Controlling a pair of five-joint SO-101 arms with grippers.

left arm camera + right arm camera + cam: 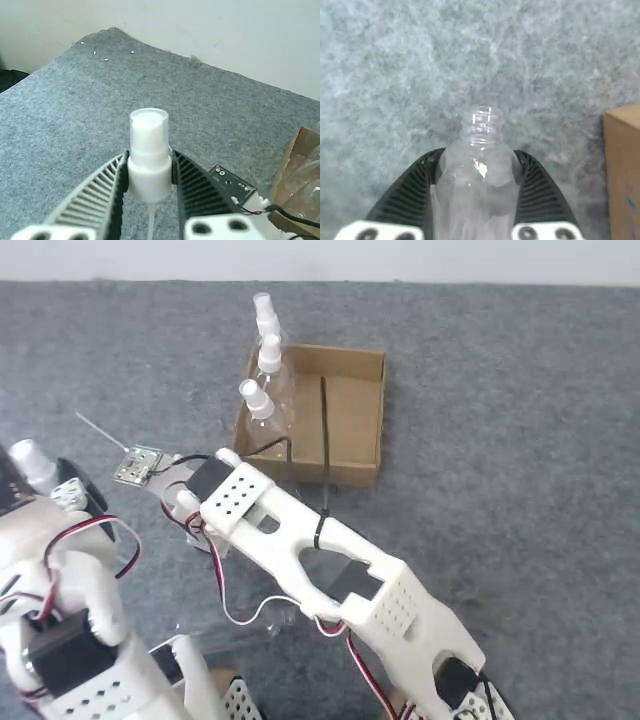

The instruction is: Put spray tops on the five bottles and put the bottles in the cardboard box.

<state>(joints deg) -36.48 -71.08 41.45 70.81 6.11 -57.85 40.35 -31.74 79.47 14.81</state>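
My left jaws gripped a spray top (148,160); right jaws held an open bottle (477,190); three capped bottles (268,360) stood at the cardboard box (352,415)

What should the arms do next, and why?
Probably bring the spray top over the bottle and lower it onto the neck. The left gripper is shut on the spray top, the right gripper is shut on the bottle, and the neck is open, with no top on it yet.
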